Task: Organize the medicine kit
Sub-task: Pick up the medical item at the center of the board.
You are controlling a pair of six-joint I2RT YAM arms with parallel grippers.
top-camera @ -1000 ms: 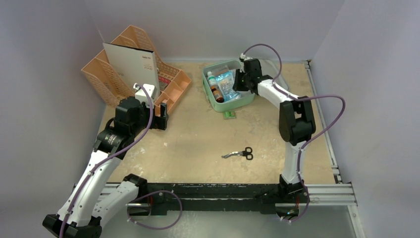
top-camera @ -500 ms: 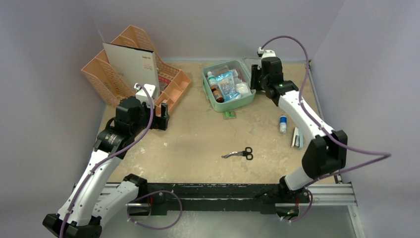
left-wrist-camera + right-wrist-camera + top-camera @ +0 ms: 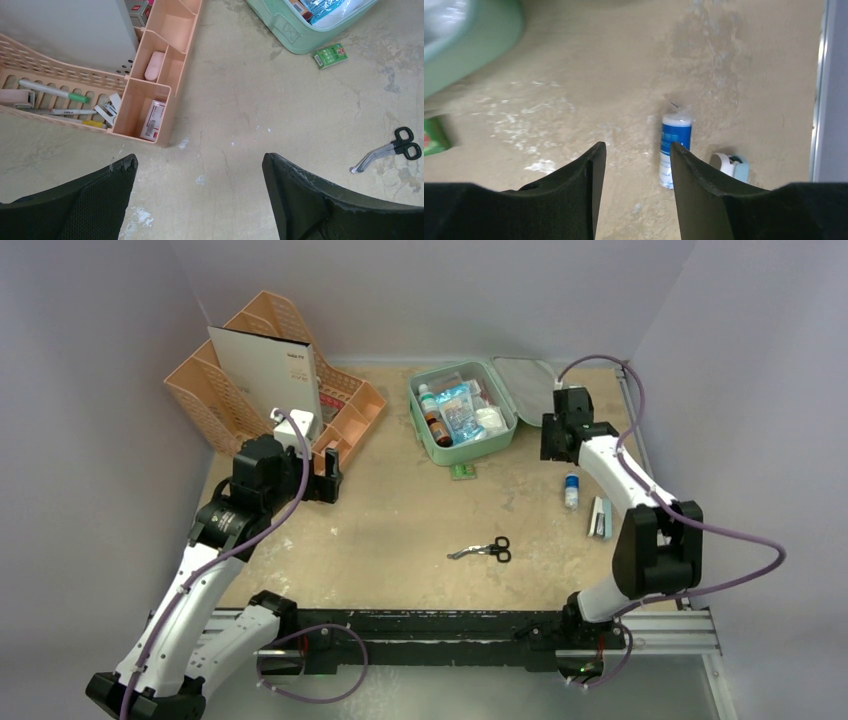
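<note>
The medicine kit (image 3: 478,451) lies open at the back of the table, its grey-lined lid (image 3: 535,378) folded out to the right. Bottles and packets fill its tray. My right gripper (image 3: 551,445) hovers just right of the kit, open, with nothing between its fingers. In the right wrist view, the right gripper (image 3: 636,150) is above bare table, with a corner of the kit (image 3: 469,40) at the upper left. A blue-and-white bottle (image 3: 674,145) lies beside the right finger. My left gripper (image 3: 200,165) stands wide open and empty near the peach organizer (image 3: 150,100).
Black-handled scissors (image 3: 483,550) lie mid-table. A small green box (image 3: 462,471) sits in front of the kit. The bottle (image 3: 571,490) and a white and light-blue item (image 3: 600,518) lie at the right. The peach organizer (image 3: 270,380) holds a white board and pens. Walls enclose the table.
My right arm has swung back from over the kit to its right side, and its jaws have widened. The left arm has stayed still.
</note>
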